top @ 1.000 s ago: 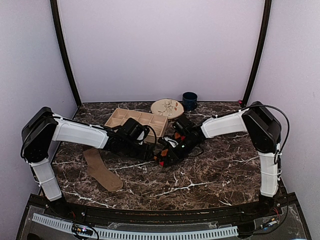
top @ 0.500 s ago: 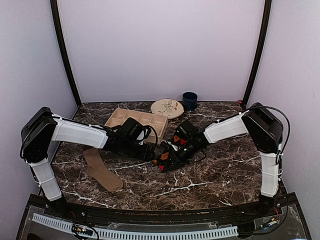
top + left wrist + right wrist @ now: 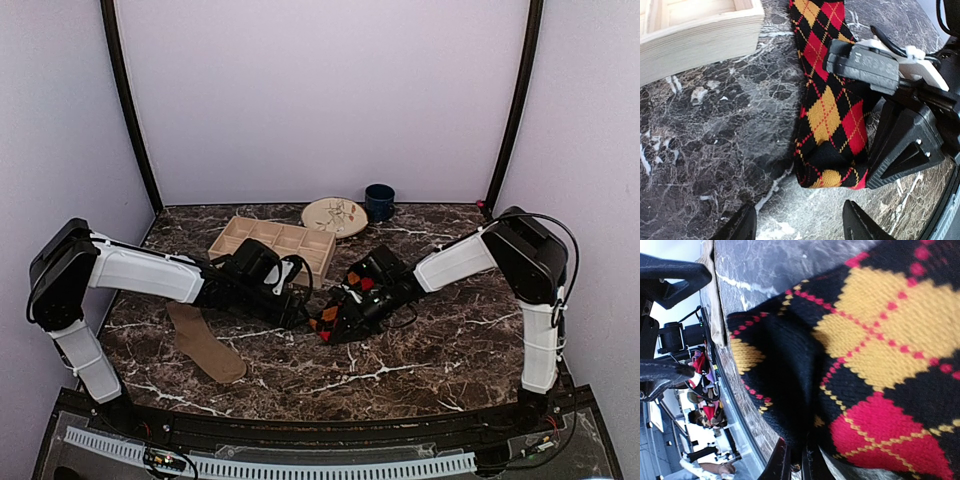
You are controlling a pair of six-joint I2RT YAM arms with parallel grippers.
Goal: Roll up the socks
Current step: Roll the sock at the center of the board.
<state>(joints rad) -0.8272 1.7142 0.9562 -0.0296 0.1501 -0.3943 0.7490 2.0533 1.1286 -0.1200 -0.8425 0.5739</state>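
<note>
A black, red and yellow argyle sock lies on the marble table at the centre. My right gripper is shut on its near end; in the right wrist view the sock fills the frame and the gripper pinches a fold of it. My left gripper is open just left of that end. In the left wrist view the gripper straddles bare marble just short of the sock's end. A tan sock lies flat at the front left, untouched.
A wooden compartment tray stands behind the left gripper, its corner close in the left wrist view. A patterned plate and a dark blue mug stand at the back. The two arms nearly touch at the centre.
My right gripper has pulled the argyle sock's end a little toward the front. My left arm has shifted slightly, staying open beside it.
</note>
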